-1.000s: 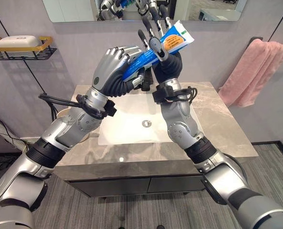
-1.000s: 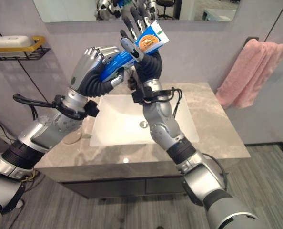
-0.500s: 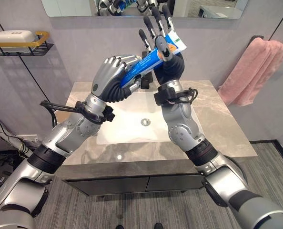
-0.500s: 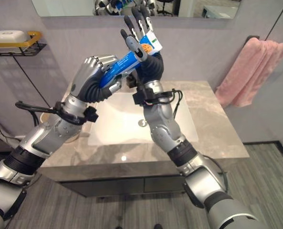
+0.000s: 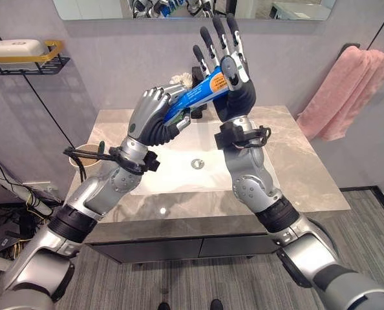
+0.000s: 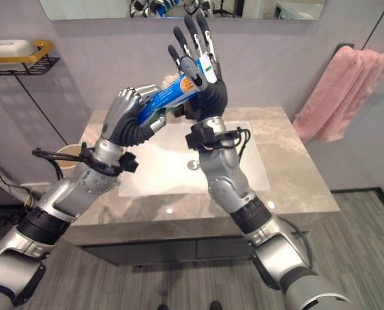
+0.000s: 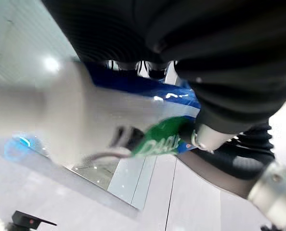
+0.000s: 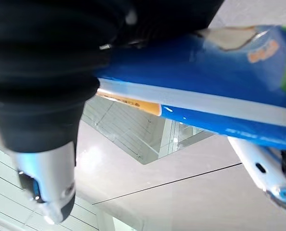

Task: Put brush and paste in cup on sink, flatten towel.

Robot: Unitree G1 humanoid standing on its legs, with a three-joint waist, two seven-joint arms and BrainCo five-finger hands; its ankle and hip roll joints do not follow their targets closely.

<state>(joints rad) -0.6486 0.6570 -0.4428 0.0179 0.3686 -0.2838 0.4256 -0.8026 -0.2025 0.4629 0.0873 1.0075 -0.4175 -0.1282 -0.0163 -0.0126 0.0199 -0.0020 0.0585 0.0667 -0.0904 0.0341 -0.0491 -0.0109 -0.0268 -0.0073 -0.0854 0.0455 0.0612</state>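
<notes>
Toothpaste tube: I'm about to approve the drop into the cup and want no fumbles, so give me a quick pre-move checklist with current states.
1. Left hand curled round the toothpaste tube: ok.
2. Right hand released: cannot tell; its fingers are straight, but the thumb lies across the tube.
3. Tube held above the sink, off the counter: ok.
4. Cup upright at the counter's left edge: ok.
5. Cup mouth free for the tube: cannot tell; contents hidden.
6. Towel flattened: not ok; hangs bunched on the wall.
</notes>
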